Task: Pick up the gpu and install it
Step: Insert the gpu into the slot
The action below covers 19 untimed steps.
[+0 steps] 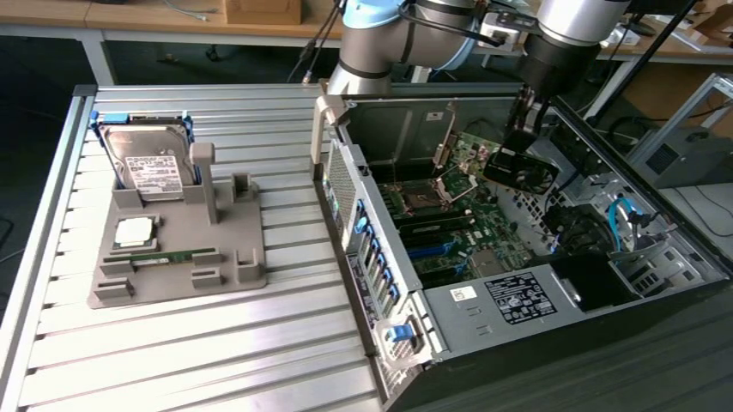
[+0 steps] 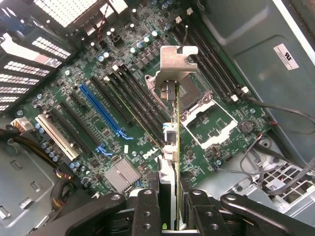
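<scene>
Holding the gpu point(image 1: 521, 172) edge-on between narrowed fingers point(image 2: 146, 214), above the motherboard point(image 1: 458, 219) inside the open case point(image 1: 343, 163), at 3 o'clock from the grey holder point(image 1: 172, 257) on the worktop point(image 1: 172, 343). Having completed the pickup; not yet seating the card in a slot. Lying roughly 10-to-4 o'clock in the exterior view, seemingly pointing the silver bracket point(image 2: 176, 59) toward 10.

We are counting one dark flat gpu card point(image 1: 521, 172), one boxy silver white-labelled hard drive point(image 1: 153, 167), one square silver processor chip point(image 1: 134, 230), one narrow green memory stick point(image 1: 160, 255), one grey moulded plastic holder point(image 1: 235, 225), one green motherboard point(image 2: 142, 150) and one open dark metal computer case point(image 1: 596, 360).
</scene>
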Each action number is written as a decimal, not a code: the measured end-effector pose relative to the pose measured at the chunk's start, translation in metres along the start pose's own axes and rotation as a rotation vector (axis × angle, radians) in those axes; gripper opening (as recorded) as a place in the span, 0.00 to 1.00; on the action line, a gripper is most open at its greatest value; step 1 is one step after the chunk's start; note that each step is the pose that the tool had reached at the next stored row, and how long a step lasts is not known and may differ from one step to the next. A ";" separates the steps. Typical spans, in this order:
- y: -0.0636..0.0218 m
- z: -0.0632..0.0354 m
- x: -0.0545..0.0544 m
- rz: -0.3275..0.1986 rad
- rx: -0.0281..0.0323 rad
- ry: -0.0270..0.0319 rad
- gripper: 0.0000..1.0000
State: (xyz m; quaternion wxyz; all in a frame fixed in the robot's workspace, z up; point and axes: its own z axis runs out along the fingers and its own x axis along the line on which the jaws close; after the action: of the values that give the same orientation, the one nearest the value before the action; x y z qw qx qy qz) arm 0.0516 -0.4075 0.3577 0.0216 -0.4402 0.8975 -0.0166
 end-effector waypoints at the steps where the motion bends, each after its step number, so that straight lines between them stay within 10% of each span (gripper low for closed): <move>1: 0.0000 0.0000 0.000 -0.004 -0.0001 -0.0002 0.27; 19: 0.0000 0.0004 0.000 -0.068 -0.0016 -0.0033 0.27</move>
State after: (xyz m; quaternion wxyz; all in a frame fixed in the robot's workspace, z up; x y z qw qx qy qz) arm 0.0516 -0.4075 0.3573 0.0221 -0.4704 0.8821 -0.0159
